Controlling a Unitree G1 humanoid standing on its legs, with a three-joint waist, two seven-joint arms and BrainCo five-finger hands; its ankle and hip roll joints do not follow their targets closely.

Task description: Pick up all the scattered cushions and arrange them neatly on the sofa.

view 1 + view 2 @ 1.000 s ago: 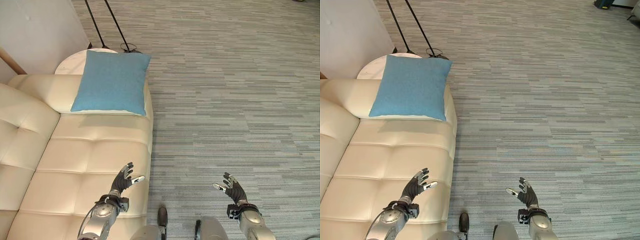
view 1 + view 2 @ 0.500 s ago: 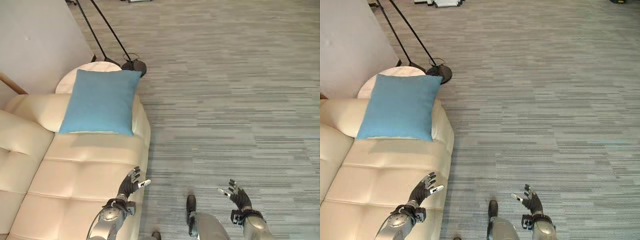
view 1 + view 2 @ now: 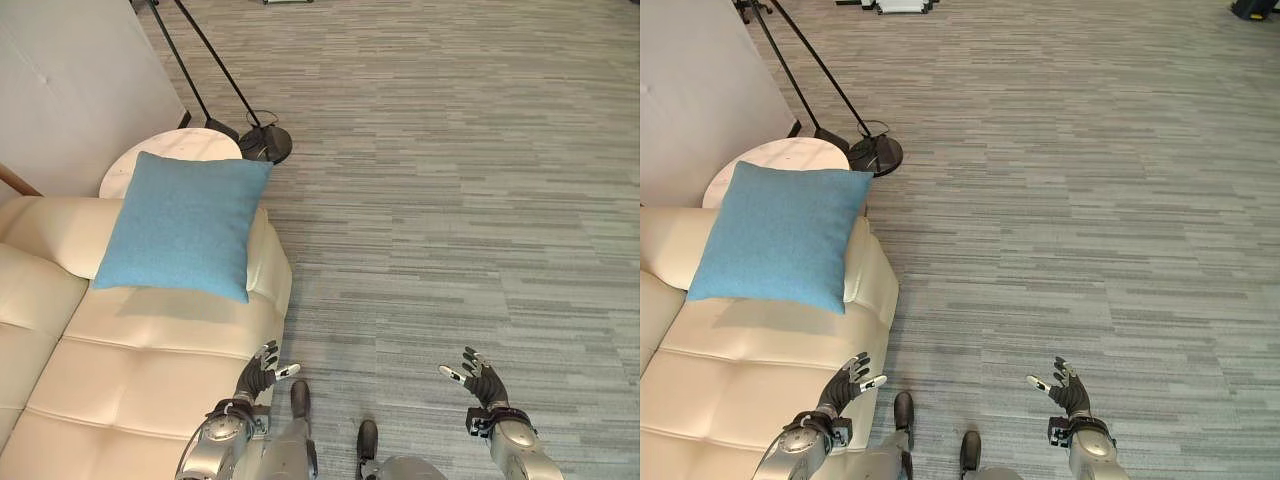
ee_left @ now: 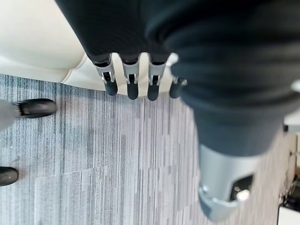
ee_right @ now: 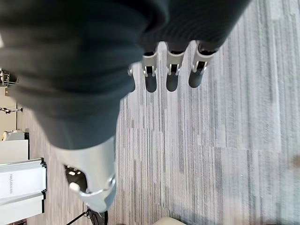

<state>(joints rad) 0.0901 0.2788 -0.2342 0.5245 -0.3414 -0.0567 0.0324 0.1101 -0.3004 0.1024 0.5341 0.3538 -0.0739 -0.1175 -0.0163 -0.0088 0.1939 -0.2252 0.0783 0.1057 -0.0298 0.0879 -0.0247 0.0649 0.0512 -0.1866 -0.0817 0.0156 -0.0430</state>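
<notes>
The blue cushion (image 3: pixel 183 225) lay on the sofa (image 3: pixel 120 360) arm end. Left hand (image 3: pixel 262 372) by the sofa's front edge and right hand (image 3: pixel 480 380) well clear of the sofa were spread, empty.

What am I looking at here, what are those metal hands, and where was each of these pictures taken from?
This is a two-legged humanoid robot looking down at its own arms. Two pictures come from a stereo camera on its head. The other two come from cameras on its wrists, looking along the fingers at the grey carpet.

The left hand hangs by the front edge of a cream sofa; the right hand hangs over the carpet. Both are open and hold nothing.

One blue cushion lies on the sofa's arm end. Behind it stands a small round white table, and beside that the black round base of a stand with thin poles.

The job is gathering cushions onto the sofa.
</notes>
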